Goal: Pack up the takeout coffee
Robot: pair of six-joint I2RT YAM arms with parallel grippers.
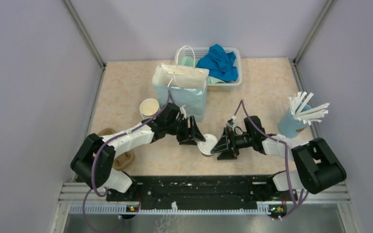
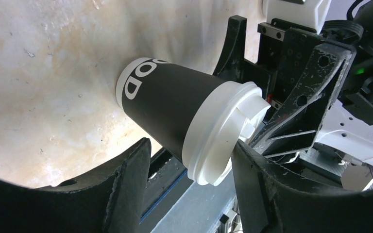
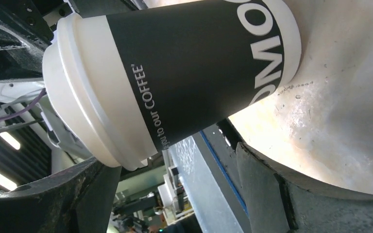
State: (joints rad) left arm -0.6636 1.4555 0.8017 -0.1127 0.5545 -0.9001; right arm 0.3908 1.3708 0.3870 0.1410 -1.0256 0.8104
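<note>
Spotted the lidded coffee cup [image 1: 207, 145] upright near the surface's [image 1: 126, 82] front edge, midway along. Needed a gentle squeeze on the wall, below the lid, from one side only, to avoid tipping it. Had both arms reaching low and inward, left fingers [image 2: 126, 194] and right fingers [image 3: 53, 208] spread, gripping nothing, flanking it.

Both arms low, elbows out, forearms angled inward by the table's [image 1: 126, 87] near edge, left gripper [image 1: 198, 136] and right gripper [image 1: 218, 146] nose to nose, right jaws spread wide, left jaws partly open.
</note>
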